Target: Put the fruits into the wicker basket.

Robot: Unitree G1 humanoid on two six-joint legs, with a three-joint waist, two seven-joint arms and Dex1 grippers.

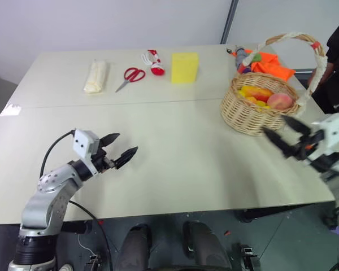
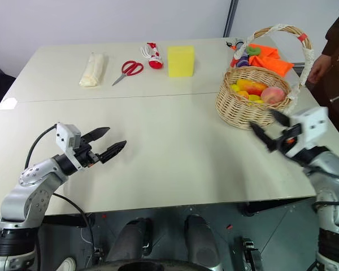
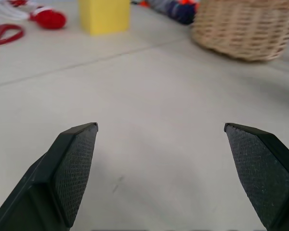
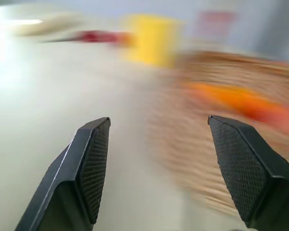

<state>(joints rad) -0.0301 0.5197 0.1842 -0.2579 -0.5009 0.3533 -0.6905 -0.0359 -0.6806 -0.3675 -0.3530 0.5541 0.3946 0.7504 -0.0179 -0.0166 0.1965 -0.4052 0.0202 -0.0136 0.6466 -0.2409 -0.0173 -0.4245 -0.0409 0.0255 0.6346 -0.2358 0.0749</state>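
On the pale table's (image 1: 175, 152) far right: wicker basket (image 1: 254, 113), holding peach (image 1: 280, 100) and other fruit among yellow pieces. Right gripper (image 1: 285, 131) just beside the basket's near wall, fingers apart, empty. Left gripper (image 1: 123, 145) low over bare tabletop, well apart from the basket, fingers spread, empty. Step judged: release made, fruits lodged; next calls only for clearing the arms. Head views show scissors (image 1: 133, 75), sponge (image 1: 185, 67); left wrist view adds the basket's weave close up.
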